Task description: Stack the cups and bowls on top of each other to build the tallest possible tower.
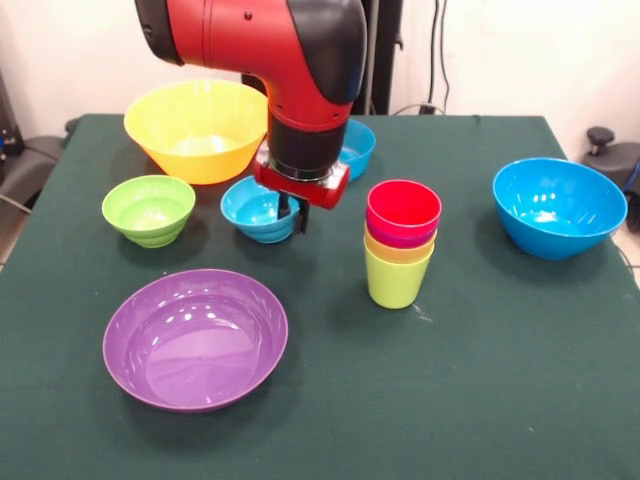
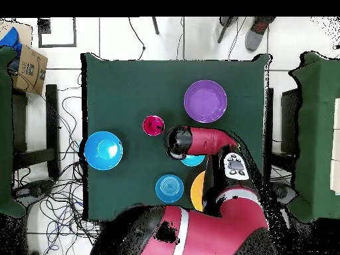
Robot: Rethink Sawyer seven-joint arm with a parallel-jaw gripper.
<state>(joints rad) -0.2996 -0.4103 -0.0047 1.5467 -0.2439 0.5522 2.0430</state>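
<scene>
From my station I see the red and black arm (image 1: 265,45) coming down from the upper left of the front view, its last joint bent so the wrist points straight down over a small blue bowl (image 1: 258,209). The pincer (image 1: 296,212) straddles that bowl's rim on the side toward the cups; dark tips show below the red wrist plate, but I cannot tell whether they are spread or closed. In the overhead view the arm hides most of that bowl. The tower (image 1: 401,243) stands just beside it on the green surface (image 1: 480,380): lime green cup lowest, then yellow, pink and red nested on top. A second small blue bowl (image 1: 355,147) sits behind the wrist, partly hidden. The large yellow-orange bowl (image 1: 195,128), small green bowl (image 1: 148,208) and wide purple bowl (image 1: 195,338) lie toward one side, and the large blue bowl (image 1: 558,205) is well apart on the other.
</scene>
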